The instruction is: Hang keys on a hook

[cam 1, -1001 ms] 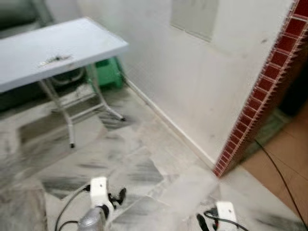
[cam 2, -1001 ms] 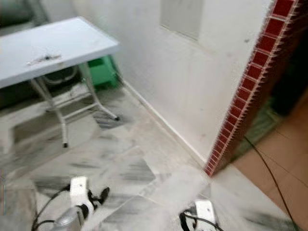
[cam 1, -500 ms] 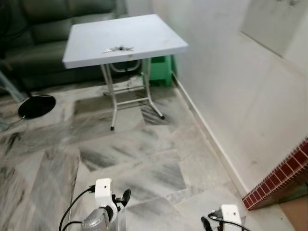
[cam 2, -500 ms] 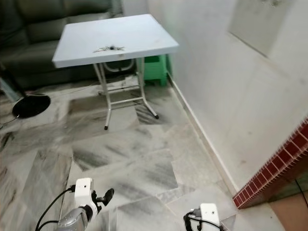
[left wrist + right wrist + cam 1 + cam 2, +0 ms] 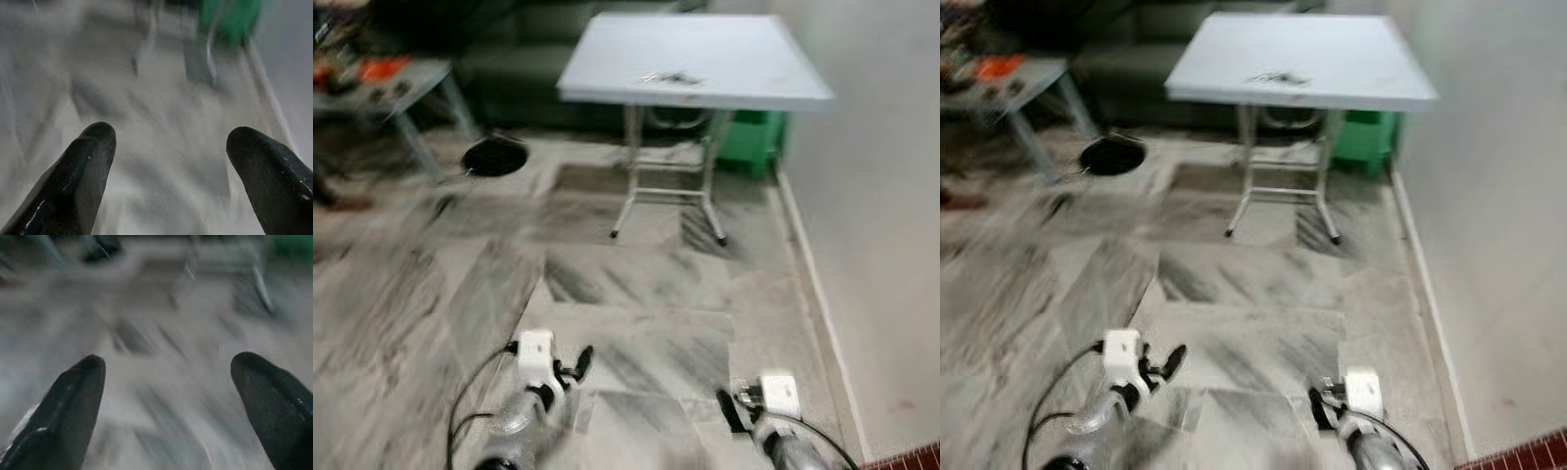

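Camera swung left; keys [image 5: 668, 77] on table [image 5: 754, 83], blurred.

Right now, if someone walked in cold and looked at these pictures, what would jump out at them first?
The white folding table stands ahead against the right-hand wall, with a small bunch of keys lying on its top. A green stool sits behind its legs by the wall, and a dark sofa lies beyond. Low in front, the left gripper and right gripper hang open over the marble floor.

Right gripper [image 5: 168, 382] jaws apart over blurred marble floor [image 5: 161, 338].
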Motion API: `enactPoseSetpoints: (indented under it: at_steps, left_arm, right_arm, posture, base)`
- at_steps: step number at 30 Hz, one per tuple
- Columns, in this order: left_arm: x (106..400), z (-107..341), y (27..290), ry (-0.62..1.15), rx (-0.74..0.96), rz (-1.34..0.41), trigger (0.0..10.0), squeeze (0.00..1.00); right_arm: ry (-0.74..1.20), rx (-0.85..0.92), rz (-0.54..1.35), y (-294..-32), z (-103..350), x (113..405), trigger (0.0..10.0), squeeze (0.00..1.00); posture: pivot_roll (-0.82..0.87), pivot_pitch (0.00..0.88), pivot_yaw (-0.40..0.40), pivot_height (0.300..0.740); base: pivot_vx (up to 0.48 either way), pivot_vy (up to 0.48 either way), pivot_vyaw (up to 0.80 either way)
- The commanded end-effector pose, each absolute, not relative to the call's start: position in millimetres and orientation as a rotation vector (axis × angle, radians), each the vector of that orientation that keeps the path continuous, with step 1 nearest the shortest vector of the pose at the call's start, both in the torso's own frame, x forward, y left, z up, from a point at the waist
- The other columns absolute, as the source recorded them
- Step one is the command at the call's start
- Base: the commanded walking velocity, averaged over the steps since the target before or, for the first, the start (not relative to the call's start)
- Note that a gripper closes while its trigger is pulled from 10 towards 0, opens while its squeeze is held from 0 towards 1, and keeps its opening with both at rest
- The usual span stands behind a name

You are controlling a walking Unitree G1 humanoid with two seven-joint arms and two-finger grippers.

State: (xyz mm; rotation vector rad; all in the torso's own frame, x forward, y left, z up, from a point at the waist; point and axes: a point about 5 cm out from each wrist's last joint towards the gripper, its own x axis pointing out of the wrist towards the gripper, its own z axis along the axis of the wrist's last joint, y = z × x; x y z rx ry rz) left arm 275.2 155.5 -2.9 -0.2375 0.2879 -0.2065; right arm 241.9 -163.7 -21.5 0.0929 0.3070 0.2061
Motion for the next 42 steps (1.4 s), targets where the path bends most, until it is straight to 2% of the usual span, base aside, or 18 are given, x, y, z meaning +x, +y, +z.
enactPoseSetpoints:
  at_steps: [1,3,4,9,19,33,42]
  left_arm:
    - [280,7,154,0.218,-0.263,-0.212,10.0,0.00]
    - [283,10,155,0.196,-0.269,-0.208,10.0,0.00]
    - [289,21,155,0.146,-0.247,-0.207,10.0,0.00]
    - [299,43,148,0.034,-0.226,-0.231,10.0,0.00]
    - [301,76,134,-0.103,-0.210,-0.265,10.0,0.00]
    - [308,85,139,-0.044,-0.266,-0.245,10.0,0.00]
    - [300,94,146,-0.087,-0.283,-0.268,10.0,0.00]
  right_arm:
    - [0.260,0.102,0.184,-173,-16,241,10.0,0.00]
    - [0.232,0.120,0.183,-173,-12,243,10.0,0.00]
    - [0.144,0.123,0.186,-171,3,250,10.0,0.00]
    - [-0.026,0.147,0.177,-170,36,262,10.0,0.00]
    - [-0.189,0.169,0.158,-169,74,257,10.0,0.00]
    - [-0.171,0.205,0.120,-170,87,268,10.0,0.00]
    - [-0.192,0.205,0.148,-167,98,273,10.0,0.00]
  posture:
    - [-0.05,0.018,-0.005,0.740]
    - [-0.05,0.018,-0.005,0.740]
    - [-0.05,0.014,-0.003,0.740]
    - [-0.05,0.008,-0.001,0.740]
    - [-0.04,0.000,0.006,0.740]
    - [-0.03,0.000,0.030,0.740]
    - [-0.03,0.000,0.023,0.740]
  base:
    - [0.000,0.000,0.80]
    - [0.000,0.000,0.00]
    - [0.000,0.000,0.00]
    - [0.000,0.000,0.00]
    - [0.000,0.000,0.00]
    - [0.000,0.000,0.00]
    - [0.000,0.000,0.00]
